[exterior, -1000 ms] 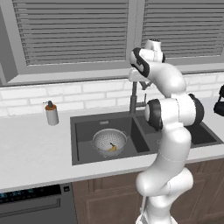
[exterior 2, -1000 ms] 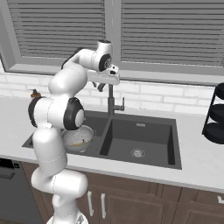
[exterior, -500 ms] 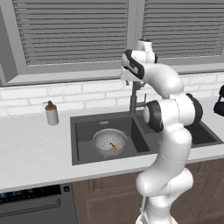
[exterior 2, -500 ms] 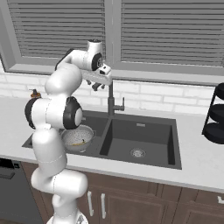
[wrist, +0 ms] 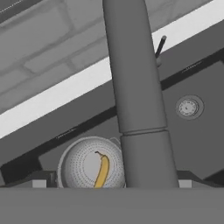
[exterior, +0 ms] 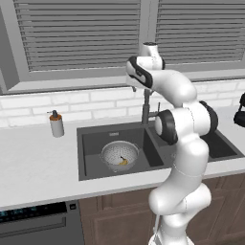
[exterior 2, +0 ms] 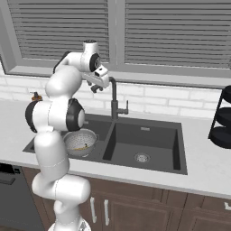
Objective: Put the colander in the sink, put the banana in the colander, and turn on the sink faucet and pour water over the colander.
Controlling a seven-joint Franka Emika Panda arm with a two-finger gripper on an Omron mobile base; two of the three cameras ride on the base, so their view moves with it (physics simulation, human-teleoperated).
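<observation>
High above the sink (exterior 2: pixel 149 135), beside the top of the faucet (exterior 2: pixel 113 97), my tool (exterior 2: pixel 97 85) hangs with its jaws spread wide and nothing between them. Seen from my hand, the faucet's dark stem (wrist: pixel 135 87) stands right in front. Below it, in the left basin, sits the colander (exterior: pixel 119 155) with the banana (wrist: pixel 102 170) lying inside. A soap bottle (exterior: pixel 57 124) stands on the bench (exterior: pixel 33 167) to the left.

Home kitchen: dark double-basin sink (exterior: pixel 91 139) set in pale counter (exterior: pixel 33 167), gooseneck faucet (exterior 2: pixel 113 97), white tile backsplash (exterior 2: pixel 162 99), slatted window blinds (exterior: pixel 81 33), wood cabinets (exterior 2: pixel 149 212) below (dishwasher (exterior: pixel 33 222) alongside).
</observation>
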